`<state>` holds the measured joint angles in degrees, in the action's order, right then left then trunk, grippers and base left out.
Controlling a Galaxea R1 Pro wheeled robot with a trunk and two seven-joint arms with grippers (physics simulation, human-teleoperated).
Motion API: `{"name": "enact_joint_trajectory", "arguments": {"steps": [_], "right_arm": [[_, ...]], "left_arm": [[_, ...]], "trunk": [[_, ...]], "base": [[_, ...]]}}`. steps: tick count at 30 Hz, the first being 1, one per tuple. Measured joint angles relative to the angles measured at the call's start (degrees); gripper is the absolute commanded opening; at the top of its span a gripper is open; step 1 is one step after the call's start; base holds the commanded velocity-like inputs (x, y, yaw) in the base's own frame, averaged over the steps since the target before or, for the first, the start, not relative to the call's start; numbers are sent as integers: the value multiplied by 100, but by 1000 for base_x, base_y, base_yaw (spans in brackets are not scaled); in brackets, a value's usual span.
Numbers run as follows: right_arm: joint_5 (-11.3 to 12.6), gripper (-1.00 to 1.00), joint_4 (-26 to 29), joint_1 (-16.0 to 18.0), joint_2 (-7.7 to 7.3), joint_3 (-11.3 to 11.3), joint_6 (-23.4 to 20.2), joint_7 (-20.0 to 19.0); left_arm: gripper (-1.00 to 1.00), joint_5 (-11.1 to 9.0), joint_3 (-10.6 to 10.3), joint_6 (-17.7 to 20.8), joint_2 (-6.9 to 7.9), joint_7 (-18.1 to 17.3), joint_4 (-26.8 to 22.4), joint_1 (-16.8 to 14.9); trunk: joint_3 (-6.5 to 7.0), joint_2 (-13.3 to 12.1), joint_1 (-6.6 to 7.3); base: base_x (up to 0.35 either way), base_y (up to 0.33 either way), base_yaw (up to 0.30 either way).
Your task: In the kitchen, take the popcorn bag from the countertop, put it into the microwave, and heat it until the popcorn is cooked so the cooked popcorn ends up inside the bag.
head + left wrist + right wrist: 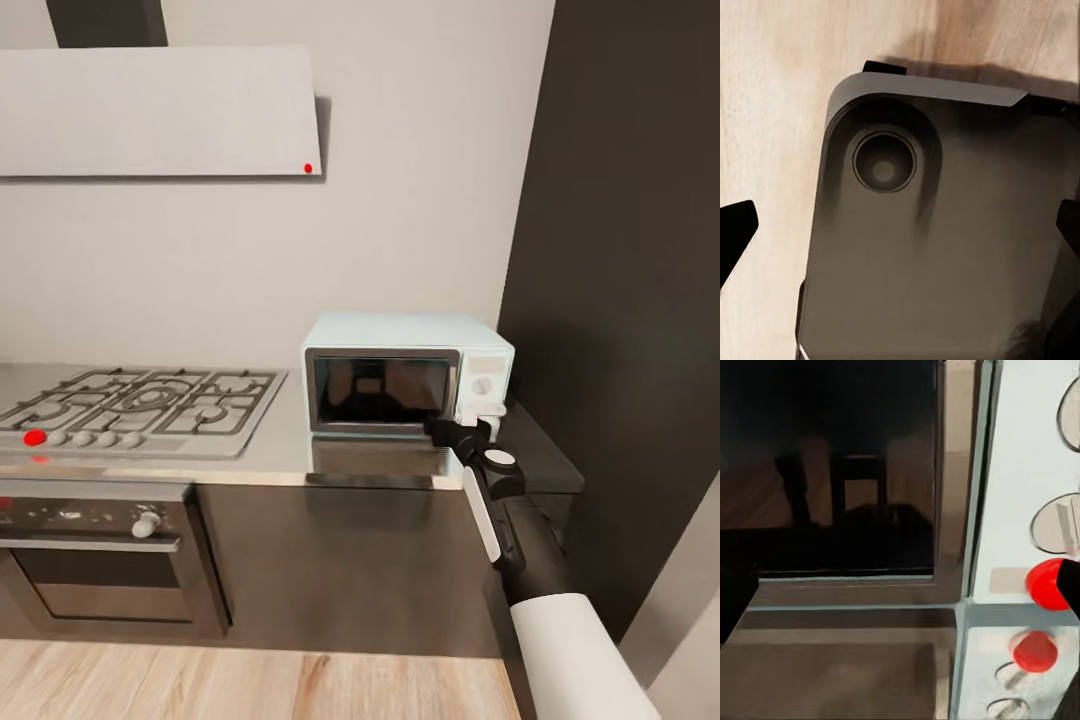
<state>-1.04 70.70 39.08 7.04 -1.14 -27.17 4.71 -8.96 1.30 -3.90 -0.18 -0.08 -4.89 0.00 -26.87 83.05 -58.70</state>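
The pale-blue microwave (400, 375) stands on the grey countertop (290, 445) against the wall, its dark glass door (832, 472) closed. My right gripper (470, 422) hovers at the microwave's lower right front corner, just before the knob panel (1035, 472). Its dark fingertips (1069, 585) sit wide apart, open and empty, one beside the panel's red dot (1046, 583). My left gripper (900, 232) hangs open over the robot's dark base (945, 247) and the wooden floor (772, 97). The popcorn bag and popcorn are out of view.
A steel gas hob (140, 400) lies left of the microwave, with a built-in oven (90, 560) below and a hood (160, 110) above. A tall dark cabinet wall (620, 300) closes in directly right of the microwave. Dark base cabinets (340, 560) front the counter.
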Motion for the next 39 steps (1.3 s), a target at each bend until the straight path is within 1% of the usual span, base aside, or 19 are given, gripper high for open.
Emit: {"name": "enact_joint_trajectory", "arguments": {"steps": [5,7,9,13,16,17,19,25,31,39], "right_arm": [[-4,100,1,0,-2,1,0,6],[-2,100,0,0,-36,1,0,4],[-2,100,-1,0,-115,0,0,3],[-1,100,-2,0,-177,0,0,3],[2,100,-2,0,-307,0,0,-9],[4,100,-2,0,-374,1,0,-12],[7,100,-2,0,-419,0,0,-9],[7,100,-2,0,-431,-4,0,1],[8,100,-2,0,-364,-25,0,10],[2,100,-53,0,-352,-31,0,20]], "left_arm": [[100,0,1,-3,0,0,6,0],[100,1,1,-2,0,0,7,0],[100,0,1,-3,0,0,7,0],[100,4,1,-3,-1,0,7,0],[100,4,1,-3,-5,0,4,0],[100,6,2,-3,-5,0,6,0],[100,3,1,-3,-4,0,8,0],[100,4,1,-3,-5,0,9,0],[100,3,1,-3,-3,0,9,0],[100,5,1,-3,-7,0,9,0]], "trunk": [[0,0,0],[0,0,0],[0,0,-1],[0,0,-2],[0,0,-3],[0,0,-3],[0,0,-3],[0,0,-3],[0,0,-3],[0,0,-3]], "base": [[315,0,0],[288,0,0],[258,0,0],[139,0,0],[16,0,0],[3,0,0],[1,0,0],[0,0,0],[0,0,0],[0,0,0]]}}
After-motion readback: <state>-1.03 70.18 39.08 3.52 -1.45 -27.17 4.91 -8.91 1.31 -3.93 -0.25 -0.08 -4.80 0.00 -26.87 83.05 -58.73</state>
